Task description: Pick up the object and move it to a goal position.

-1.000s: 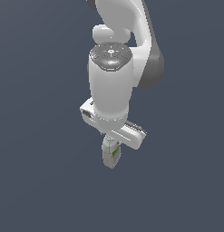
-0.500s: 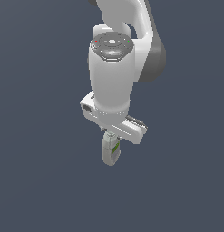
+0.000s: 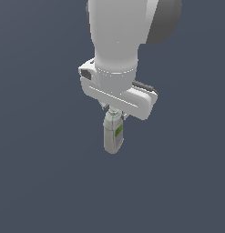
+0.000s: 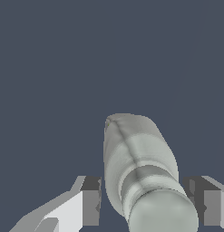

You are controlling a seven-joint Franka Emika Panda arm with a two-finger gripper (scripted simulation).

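Observation:
The object, a pale grey-white bottle [image 3: 113,135] with a green label patch, hangs cap-up below the white arm in the exterior view, clear of any surface. My gripper [image 3: 115,112] is shut on its cap end, and the fingers are mostly hidden under the hand. In the wrist view the bottle [image 4: 137,156] runs away from the camera, with its round cap nearest. My gripper [image 4: 148,201] straddles the cap, with one finger [image 4: 90,203] on one side and the other finger [image 4: 206,203] on the opposite side.
Only a plain dark blue-grey background shows around the arm and below the bottle in both views. No table, goal marker or other object is visible.
The arm has risen and looms larger in the exterior view. The bottle has moved up with it, still held in the gripper.

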